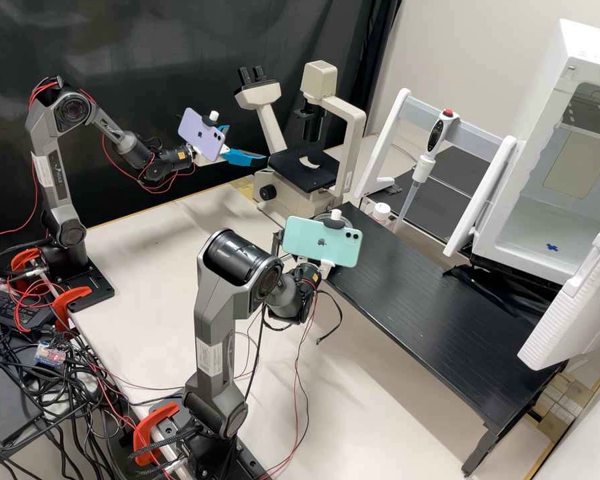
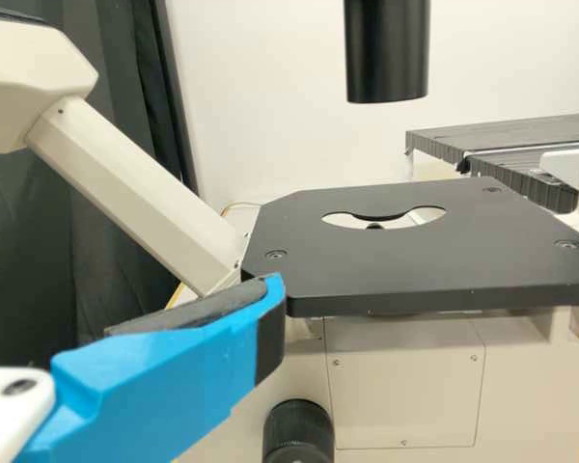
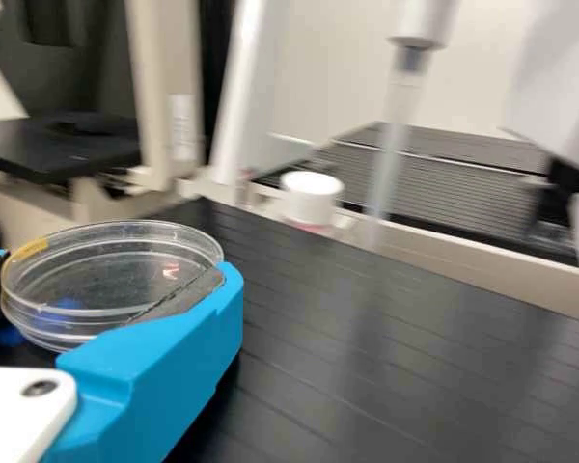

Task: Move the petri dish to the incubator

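Clamping the petri dish [image 3: 116, 275] between its two fingers, the right tool [image 1: 325, 266] is at the ten o'clock end of the black table [image 1: 433, 300] in the high view. At three o'clock from it, the incubator [image 1: 532, 123] stands open – a blue cross [image 1: 552, 247] on its floor. Farther back, at ten o'clock, the left tool [image 1: 247, 143] hangs near the microscope [image 1: 353, 137] – fingers spread apart.
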{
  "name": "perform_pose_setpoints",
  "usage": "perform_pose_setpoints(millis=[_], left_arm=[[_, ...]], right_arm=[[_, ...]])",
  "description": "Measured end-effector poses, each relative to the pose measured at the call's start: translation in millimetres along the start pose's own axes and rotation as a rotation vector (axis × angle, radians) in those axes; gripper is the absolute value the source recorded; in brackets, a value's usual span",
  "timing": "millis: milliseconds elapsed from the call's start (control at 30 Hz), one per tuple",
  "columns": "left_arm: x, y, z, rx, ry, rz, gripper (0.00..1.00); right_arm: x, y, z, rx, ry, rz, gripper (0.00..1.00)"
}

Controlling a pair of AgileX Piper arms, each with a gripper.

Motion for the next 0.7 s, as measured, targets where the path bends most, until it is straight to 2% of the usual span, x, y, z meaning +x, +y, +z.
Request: perform_pose_setpoints(millis=[433, 567, 700], left_arm=[[0.0, 0.0, 0.0, 0.0, 0.0, 0.0, 1.0], [0.0, 0.0, 0.0, 0.0, 0.0, 0.0, 1.0], [0.0, 0.0, 0.0, 0.0, 0.0, 0.0, 1.0]], right_arm=[[-23.1, 52.3, 60.0, -0.004, -0.226, 0.193, 0.0], [-29.3, 73.1, 79.4, -0.013, -0.286, 0.258, 0.0], [-31.3, 90.6, 89.3, -0.024, -0.325, 0.299, 0.0]])
